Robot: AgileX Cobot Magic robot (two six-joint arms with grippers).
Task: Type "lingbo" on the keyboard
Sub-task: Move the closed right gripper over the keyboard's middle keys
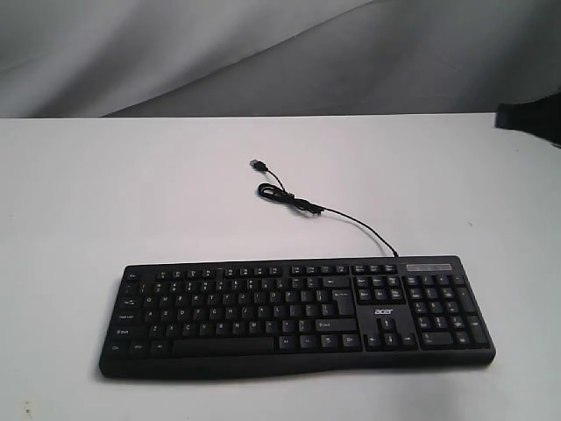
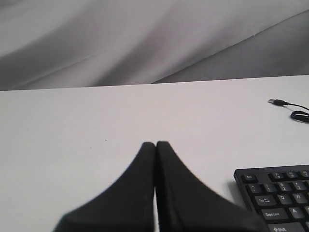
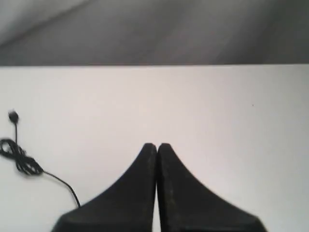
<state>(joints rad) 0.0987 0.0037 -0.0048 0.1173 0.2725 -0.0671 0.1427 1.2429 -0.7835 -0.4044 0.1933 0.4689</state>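
The black keyboard (image 1: 298, 314) with white legends and an acer logo lies near the front of the white table. Its thin USB cable (image 1: 298, 203) coils behind it and ends in a loose plug. The left wrist view catches only the keyboard's Esc corner (image 2: 275, 198), off to one side of my left gripper (image 2: 156, 144), which is shut on nothing above bare table. My right gripper (image 3: 157, 145) is also shut and empty, with the cable coil (image 3: 21, 162) beside it. Neither gripper touches the keyboard. A dark bit of the right arm (image 1: 530, 118) shows at the exterior view's right edge.
The white table (image 1: 131, 193) ends at a back edge in front of a grey draped cloth (image 1: 263, 53). Nothing else stands on the table.
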